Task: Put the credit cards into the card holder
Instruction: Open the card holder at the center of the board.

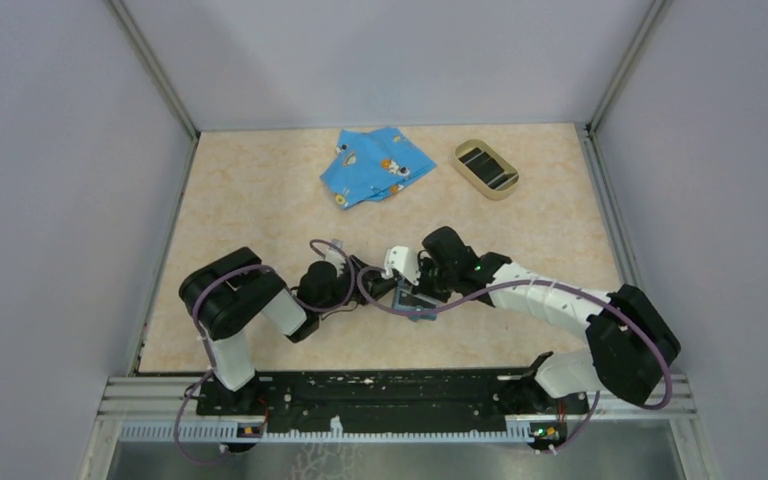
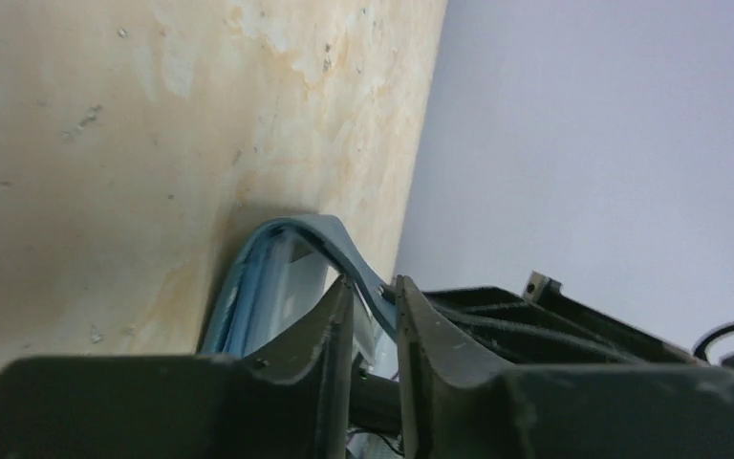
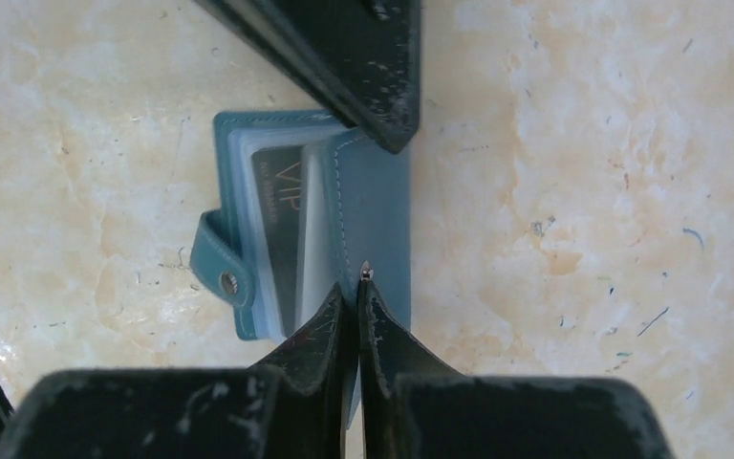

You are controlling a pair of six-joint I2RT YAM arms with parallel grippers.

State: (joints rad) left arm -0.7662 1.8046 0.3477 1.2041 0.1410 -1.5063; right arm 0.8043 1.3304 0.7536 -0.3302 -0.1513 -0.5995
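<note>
The holder point(image 3: 377, 210) lies open on the table point(image 1: 260, 200), near its front edge and between the two arms point(image 1: 417, 305). One black card point(image 3: 282, 220) (pale "VIP" lettering on it) sits in a clear sleeve inside, and the snap tab sticks out from the holder's left side in the right wrist view. The teal cover flap is raised and bent over in an arch point(image 2: 277, 277) rather than lying flat.

The right gripper point(image 3: 360, 282) is clenched, its fingers pressed together over the near end of that flap; whether any of the flap is caught between them I cannot tell. The left gripper point(image 2: 375, 285) has the curled flap running into the narrow gap between its fingers. The jaws stand a little apart, and I cannot tell whether they pinch the flap or merely straddle it. One of its fingers point(image 3: 373, 67) reaches the far end of the flap in the right wrist view.

Well away at the back right, a tan tray point(image 1: 465, 150) holds more cards point(image 1: 487, 166). To its left lies a crumpled blue cloth point(image 1: 375, 165), apart from the tray.
</note>
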